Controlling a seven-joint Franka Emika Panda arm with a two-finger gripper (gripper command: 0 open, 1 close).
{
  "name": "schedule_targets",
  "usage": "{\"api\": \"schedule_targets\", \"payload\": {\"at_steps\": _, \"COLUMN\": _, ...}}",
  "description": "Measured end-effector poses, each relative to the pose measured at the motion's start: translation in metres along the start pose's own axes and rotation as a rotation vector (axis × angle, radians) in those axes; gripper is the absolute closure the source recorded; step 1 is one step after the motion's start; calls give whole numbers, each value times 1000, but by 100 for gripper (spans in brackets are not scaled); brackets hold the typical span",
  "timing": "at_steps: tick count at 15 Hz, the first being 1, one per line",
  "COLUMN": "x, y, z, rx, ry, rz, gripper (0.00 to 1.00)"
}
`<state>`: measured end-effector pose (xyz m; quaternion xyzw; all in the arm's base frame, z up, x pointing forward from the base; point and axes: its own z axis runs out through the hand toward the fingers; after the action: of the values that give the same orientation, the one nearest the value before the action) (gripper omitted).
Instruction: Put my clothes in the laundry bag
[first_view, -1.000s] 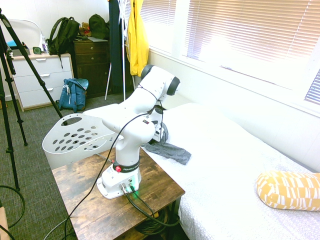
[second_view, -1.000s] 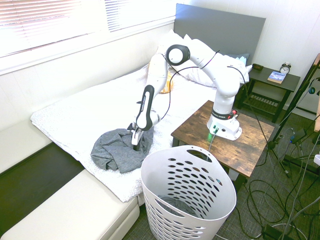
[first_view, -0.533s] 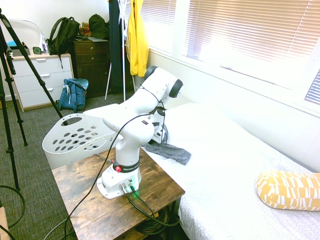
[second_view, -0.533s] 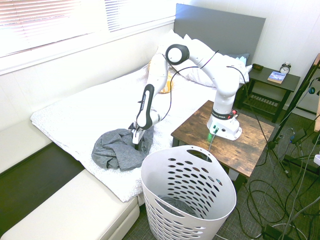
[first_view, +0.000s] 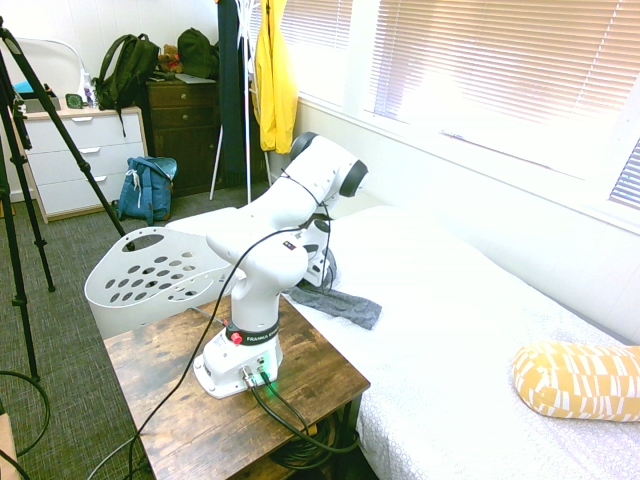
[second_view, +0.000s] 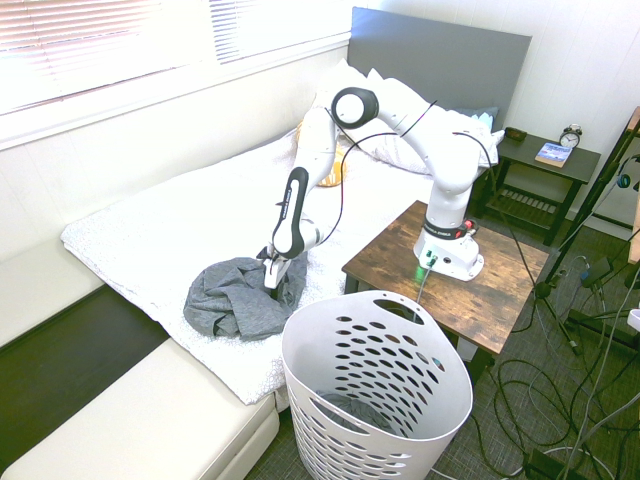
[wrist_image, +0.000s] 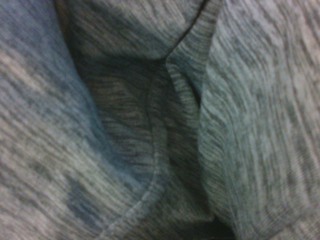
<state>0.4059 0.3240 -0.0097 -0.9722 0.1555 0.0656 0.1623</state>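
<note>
From the first exterior view we look from behind the arm's table (first_view: 180, 400) across the bed (first_view: 450, 330) toward the dressers. From the second we face back from the bed's foot toward the headboard (second_view: 440, 55). Both share arm, bed and laundry bag (second_view: 375, 400). Our wrist view sits right against grey fabric (wrist_image: 150, 125).

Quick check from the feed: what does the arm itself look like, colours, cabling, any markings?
White arm with rounded links and dark grey joint caps. A thin black cable runs loosely along it. A black band with white lettering, too small to read, rings the base. The gripper is dark.
</note>
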Motion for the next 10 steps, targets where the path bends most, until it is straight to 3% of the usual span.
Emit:
{"api": "schedule_targets", "payload": {"at_steps": 5, "x": 6, "y": -3, "z": -9, "rx": -17, "ry": 2, "rz": -11, "gripper": 100}}
{"api": "schedule_targets", "payload": {"at_steps": 10, "x": 27, "y": -53, "z": -118, "rx": 6, "ry": 113, "rz": -42, "gripper": 100}}
